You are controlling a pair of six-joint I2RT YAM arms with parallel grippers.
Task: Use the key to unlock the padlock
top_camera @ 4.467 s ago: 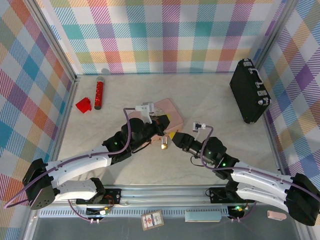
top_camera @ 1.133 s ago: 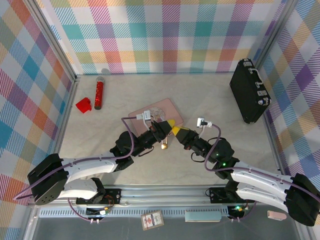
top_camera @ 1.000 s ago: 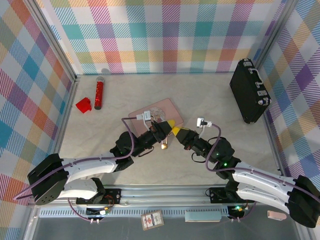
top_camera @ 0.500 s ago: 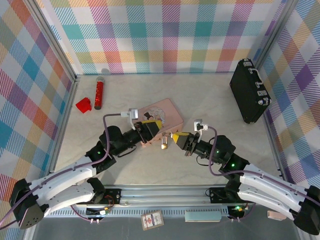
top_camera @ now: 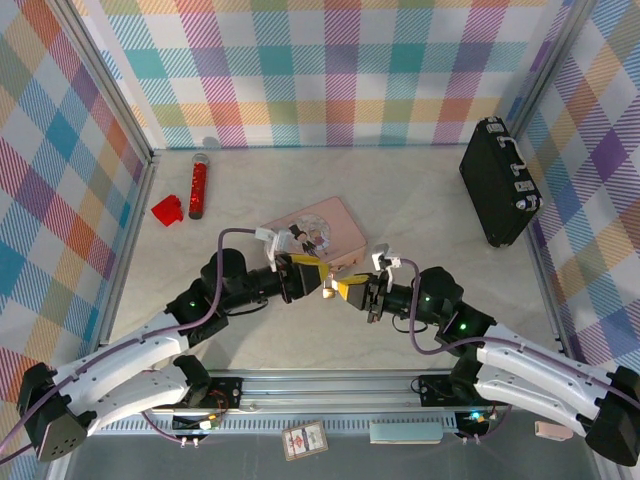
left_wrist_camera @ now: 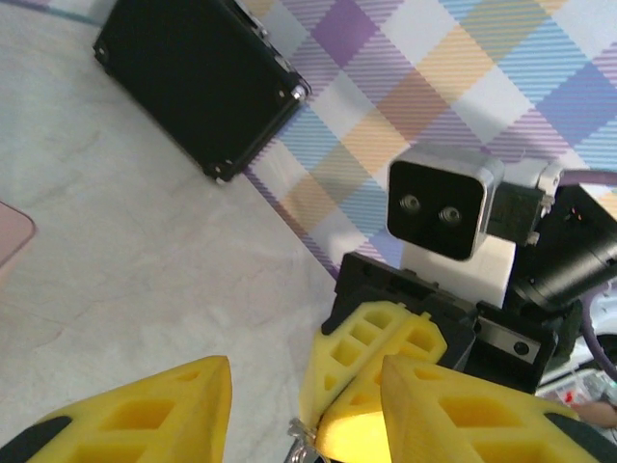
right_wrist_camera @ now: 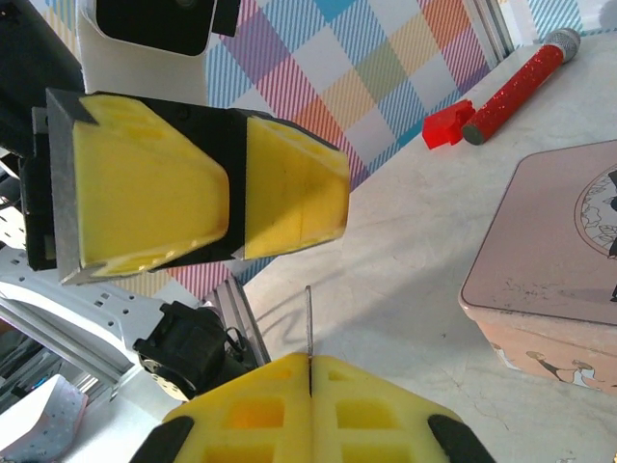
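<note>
A: Left jaws?
B: Parted. In the left wrist view, a clear gap between the left pads [left_wrist_camera: 145, 420], with nothing clamped there. Beyond the gap, the right jaws, facing back.

A: And the right jaws?
B: Closed tight on the key [right_wrist_camera: 308, 323]. Right pads [right_wrist_camera: 241, 415] pressed together, with the thin grey blade standing out past the tips, toward the left jaws opposite.

A: Place of the padlock [top_camera: 327, 292]?
B: On the surface [top_camera: 420, 230], as far as the top view shows. At 6 o'clock from the pink tin [top_camera: 322, 232], near its edge. Looks like a small brass speck between both jaws. Left jaws at 11 o'clock from it, right jaws at 3 o'clock, both very close.

A: Touching the key?
B: Cannot tell. Too small from above.

A: Anything else around?
B: Black case [top_camera: 497, 182] at 2 o'clock from the tin, well apart, near the right wall. Red cylinder [top_camera: 197, 188] at 10 o'clock from the tin, close to the far left corner. Red block [top_camera: 167, 210] just beside the cylinder, at 8 o'clock from it.
</note>
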